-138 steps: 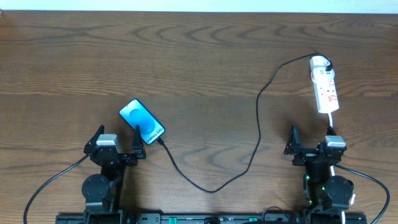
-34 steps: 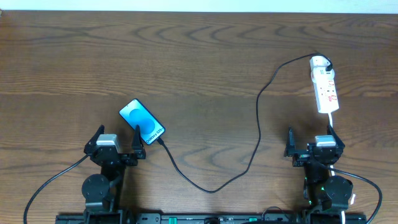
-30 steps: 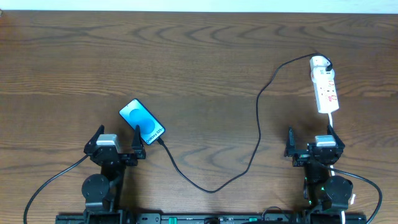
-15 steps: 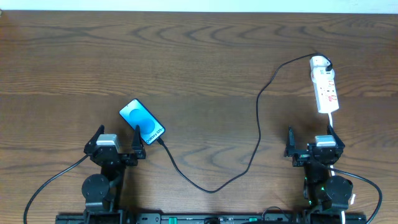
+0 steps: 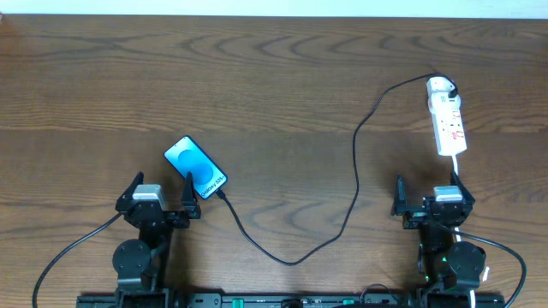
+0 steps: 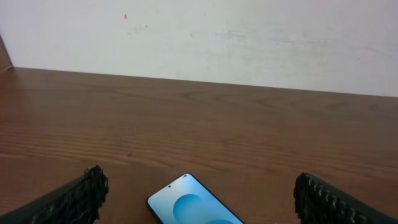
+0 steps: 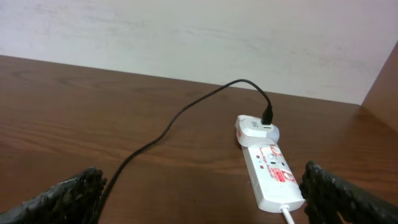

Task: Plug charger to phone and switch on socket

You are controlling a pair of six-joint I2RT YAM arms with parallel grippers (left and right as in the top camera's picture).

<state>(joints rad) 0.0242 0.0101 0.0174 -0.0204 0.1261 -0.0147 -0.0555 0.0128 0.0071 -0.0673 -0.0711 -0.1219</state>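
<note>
Overhead, phone (image 5: 195, 168) diagonal, top end far-left, socket (image 5: 448, 120) lengthwise front-to-back

The charger (image 5: 356, 167) cable is black, the phone (image 5: 195, 167) light-blue, the socket (image 5: 448, 118) white with red markings.

Even, diffuse light fills all three views, bright enough that the grain of the dark wooden tabletop (image 5: 274, 77) reads sharply from overhead. In the wrist views the pale wall (image 6: 249, 37) looks slightly washed. The tabletop carries a dull sheen, and the socket (image 7: 270, 168) casts a soft shadow.
</note>
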